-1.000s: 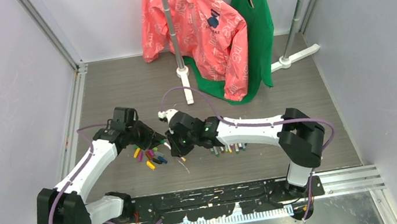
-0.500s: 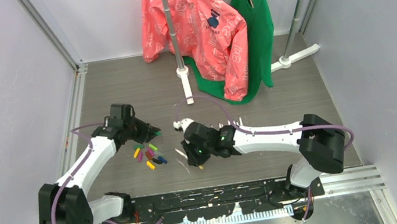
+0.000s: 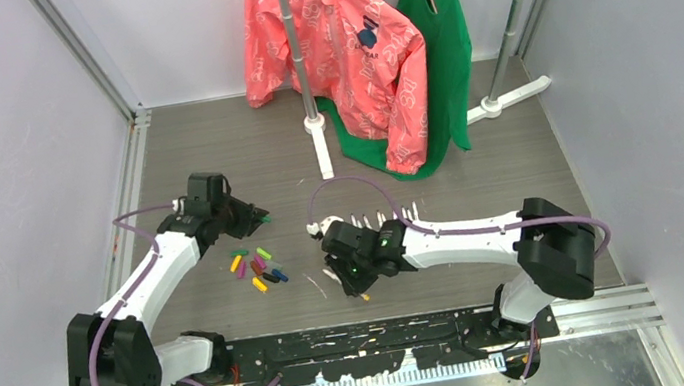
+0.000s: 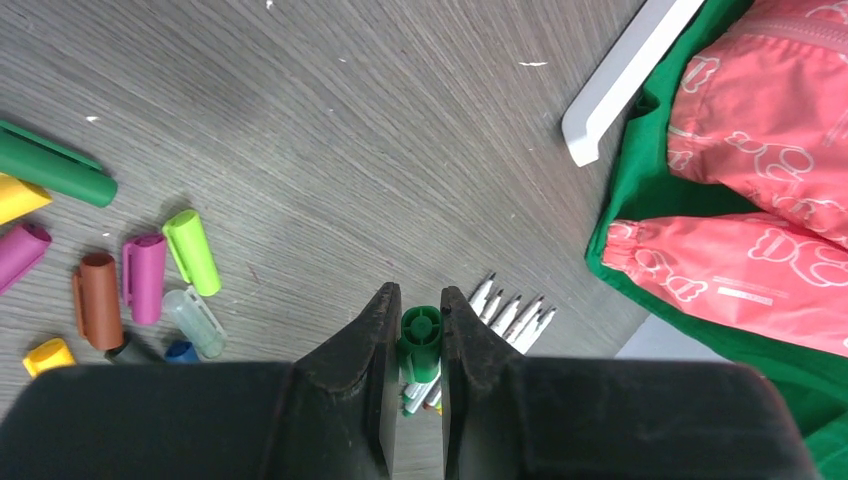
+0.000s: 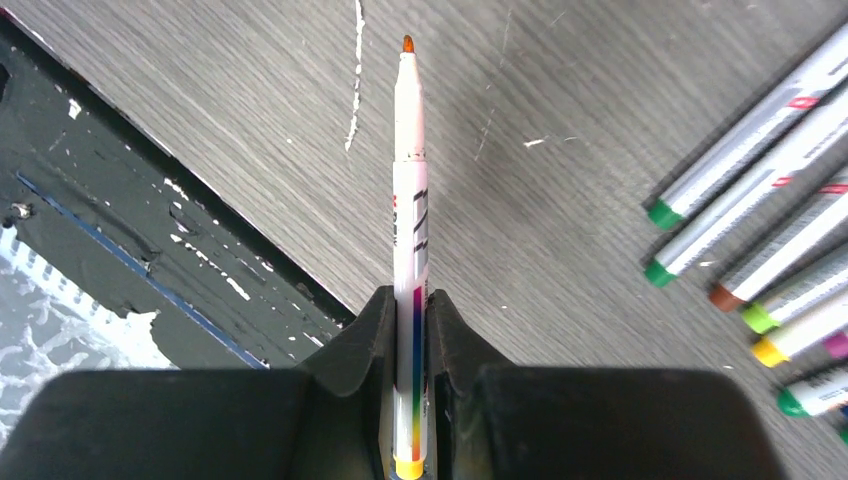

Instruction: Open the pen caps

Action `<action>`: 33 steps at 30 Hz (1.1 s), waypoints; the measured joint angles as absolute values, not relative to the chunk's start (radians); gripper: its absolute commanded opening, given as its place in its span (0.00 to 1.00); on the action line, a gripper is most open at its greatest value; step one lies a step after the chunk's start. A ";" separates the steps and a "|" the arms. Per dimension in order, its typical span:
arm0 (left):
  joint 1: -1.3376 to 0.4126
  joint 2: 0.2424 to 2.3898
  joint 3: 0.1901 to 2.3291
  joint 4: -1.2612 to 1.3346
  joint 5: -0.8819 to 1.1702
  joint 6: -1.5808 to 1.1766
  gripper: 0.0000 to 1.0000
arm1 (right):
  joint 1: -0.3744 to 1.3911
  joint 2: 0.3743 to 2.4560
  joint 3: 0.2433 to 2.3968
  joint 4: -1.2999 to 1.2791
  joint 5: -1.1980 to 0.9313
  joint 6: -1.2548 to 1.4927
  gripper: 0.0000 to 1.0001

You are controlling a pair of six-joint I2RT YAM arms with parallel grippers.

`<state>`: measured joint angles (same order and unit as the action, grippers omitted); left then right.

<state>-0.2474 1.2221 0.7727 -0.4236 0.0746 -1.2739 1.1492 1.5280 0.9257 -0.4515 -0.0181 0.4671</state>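
Found the right gripper (image 5: 410, 296) clamped tight on a single pen (image 5: 409, 200) — whitish barrel, rainbow stripe down its side, yellow butt end, cap off. Saw its small orange tip (image 5: 408, 43) bared and pointing out over the grey wood-grain table (image 5: 560, 180), close to the table's near edge. Noted the other pens (image 5: 745, 215) lying side by side on the table to the right of it, pale barrels with green, brown, lime, yellow and pink ends.

Found the left gripper (image 4: 419, 298) closed on one green pen cap (image 4: 421, 332), seen end-on as a short ringed cylinder pinched between the two fingers. Counted the loose pen caps (image 4: 150, 285) in a cluster on the table to the left of it — lime, two purple, brown-red, two yellow, blue, one clear, plus a longer dark green one at the edge, several of them touching. From above, placed that cluster just near of the left gripper, with the right gripper farther to the right.
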 measured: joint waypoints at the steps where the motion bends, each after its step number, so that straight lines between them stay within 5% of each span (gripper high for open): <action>1: -0.247 1.222 0.773 -0.426 0.071 -1.267 0.00 | 1.149 1.526 0.933 -0.458 -0.005 0.464 0.01; 12: -0.266 1.253 0.801 -0.550 0.034 -1.143 0.00 | 1.010 1.510 1.029 -0.538 0.116 0.436 0.01; 24: -0.387 1.539 0.982 -0.640 -0.044 -1.003 0.00 | 0.811 1.556 1.041 -0.588 0.171 0.424 0.07; 33: -0.403 1.641 0.994 -0.658 -0.049 -0.981 0.15 | 0.792 1.639 1.042 -0.588 0.171 0.425 0.10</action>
<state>-0.4026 1.6409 0.9936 -0.6579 -0.0490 -0.9813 0.7921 1.6390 1.0420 -0.5880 0.1707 0.4248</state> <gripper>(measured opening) 0.175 0.180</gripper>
